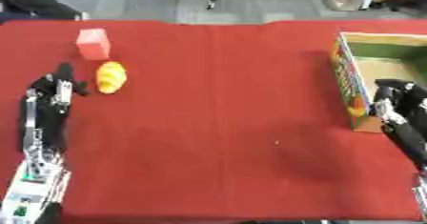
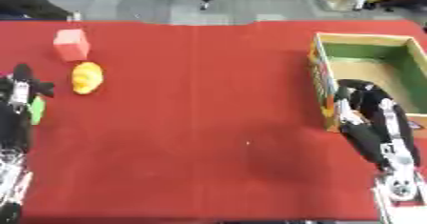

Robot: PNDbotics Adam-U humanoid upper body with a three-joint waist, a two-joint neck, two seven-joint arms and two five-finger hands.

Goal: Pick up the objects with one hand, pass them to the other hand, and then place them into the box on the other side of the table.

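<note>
The left robot hand (image 1: 58, 86), its fingers relaxed and empty, is held near the desk's left edge just beside the yellow object (image 1: 110, 77), which could be knocked toward the red block (image 1: 93, 43) by a misjudged reach, while the box (image 2: 367, 39) waits at the right edge.

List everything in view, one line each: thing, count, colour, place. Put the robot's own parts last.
table: one, red cloth, fills the view.
block: one, pink-red, far left of the table.
yellow object: one, yellow-orange, lying just in front of the block.
green object: one, green, left edge, partly hidden beside the left hand.
box: one, open, green and tan inside, right side.
left hand: one, black, left of the yellow object, not touching it.
right hand: one, black, at the box's near corner.
</note>
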